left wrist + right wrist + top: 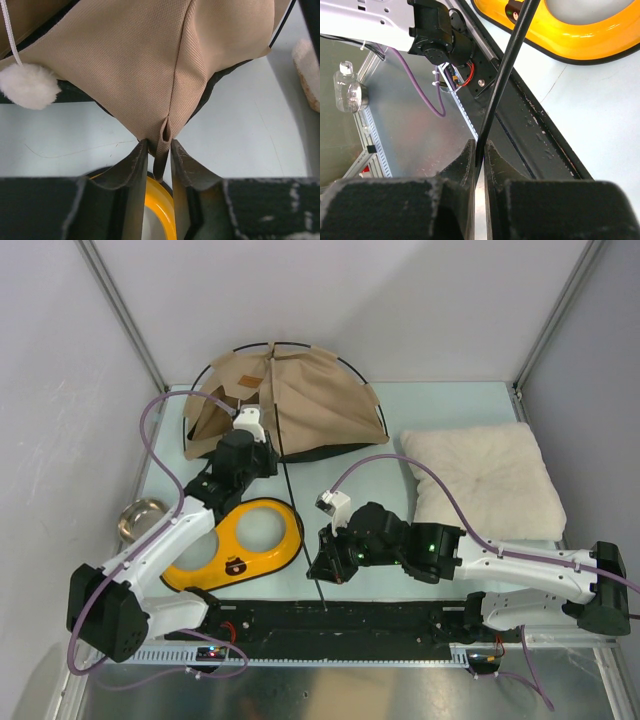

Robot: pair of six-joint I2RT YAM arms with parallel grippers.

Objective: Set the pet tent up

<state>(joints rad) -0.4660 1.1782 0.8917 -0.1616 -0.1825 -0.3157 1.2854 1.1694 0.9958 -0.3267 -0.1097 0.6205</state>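
The pet tent [310,405] lies partly collapsed at the back of the table, tan fabric with black poles arching over it. My left gripper [265,445] is at its near corner. In the left wrist view the gripper [159,146] is closing on a tan fabric corner sleeve [165,132], with a white pom-pom [27,86] hanging at left. My right gripper [325,565] is near the front middle, shut on a loose thin black pole [300,530]. That pole [507,75] runs up from between the closed fingers [480,147].
A yellow double-bowl feeder [240,540] lies under the left arm, with a metal bowl [140,515] at the table's left edge. A cream fluffy pillow [485,475] lies at right. The black arm rail [350,625] spans the near edge. Walls enclose the back and sides.
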